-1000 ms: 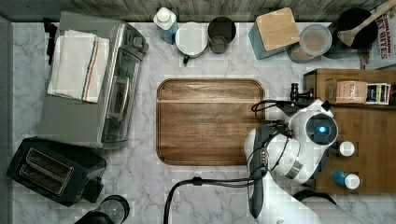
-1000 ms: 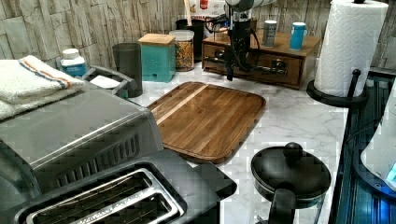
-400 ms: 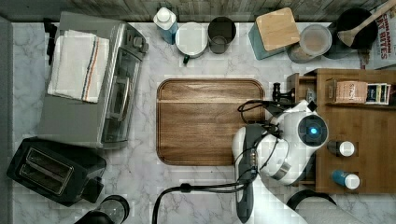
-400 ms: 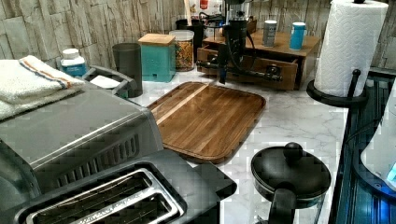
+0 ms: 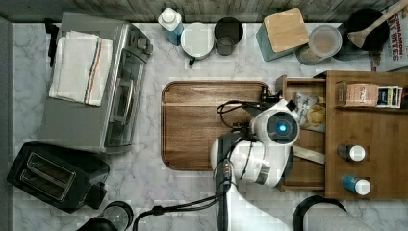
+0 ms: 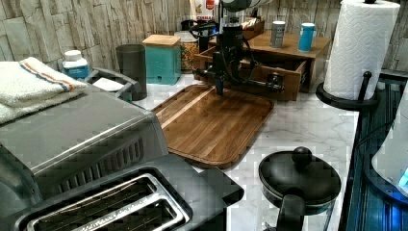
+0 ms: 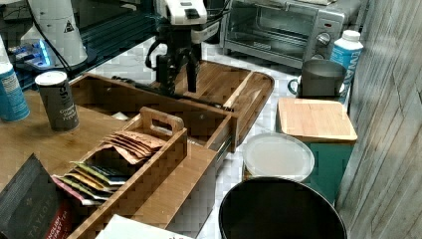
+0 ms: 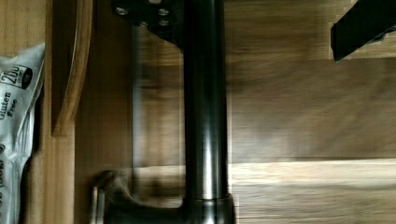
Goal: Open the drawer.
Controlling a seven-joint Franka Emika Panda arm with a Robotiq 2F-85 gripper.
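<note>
Your drawer [image 5: 304,134] sits pulled out over the cutting board [image 5: 202,125] edge, snack bag [image 5: 310,109] inside. Gripper [image 6: 219,77] straddles its handle [image 6: 250,83], fingers apart. Vs 1 s ago: drawer's slid further toward the board.

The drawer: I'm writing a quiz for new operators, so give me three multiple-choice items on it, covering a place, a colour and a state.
1. In the top view, where is the cutting board relative to the drawer?
A. on the top view's left
B. on the top view's right
C. inside it

2. What colour is the drawer's handle?
A. white
B. red
C. black

3. What state is the drawer in?
A. shut flush
B. pulled out
C. lifted out onto the board

Key: 1 A, the board lies on the counter just left of the drawer front. 2 C, the bar is dark against the brown wood. 3 B, a snack bag shows inside it.
</note>
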